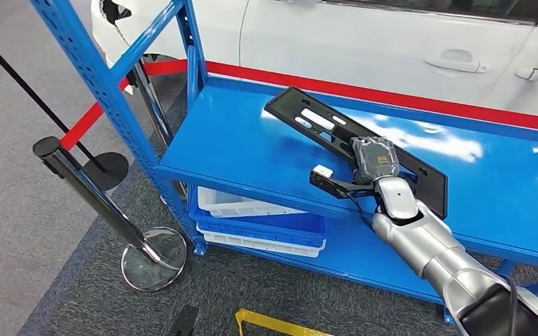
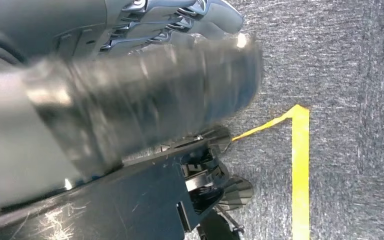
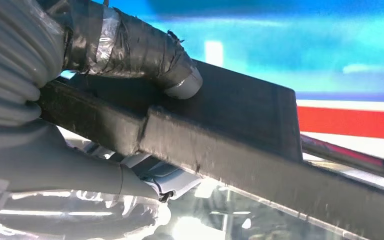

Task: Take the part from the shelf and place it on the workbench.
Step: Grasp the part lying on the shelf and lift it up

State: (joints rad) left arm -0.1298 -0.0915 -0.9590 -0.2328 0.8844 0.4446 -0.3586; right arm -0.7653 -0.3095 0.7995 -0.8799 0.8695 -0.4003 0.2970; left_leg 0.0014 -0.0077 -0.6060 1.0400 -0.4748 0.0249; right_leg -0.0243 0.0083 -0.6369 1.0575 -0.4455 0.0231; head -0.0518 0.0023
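Your right hand (image 1: pixel 374 162) gripped the long, flat black slotted part (image 1: pixel 322 126) near the blue shelf's (image 1: pixel 238 150) front edge; left hand's (image 2: pixel 180 20) fingers unclear

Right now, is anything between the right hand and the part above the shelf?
Nothing visible: the right hand already grips the black part near its middle, thumb pressing on top. The rest of the part is held above the blue shelf.

White car (image 1: pixel 364 42) behind, w/ red tape (image 1: pixel 406 94) along it. Chrome stanchion (image 1: pixel 105 203) stands on grey carpet (image 1: pixel 35 210). Blue & white bins (image 1: pixel 259 220) stacked below; yellow floor tape (image 2: pixel 300 170).
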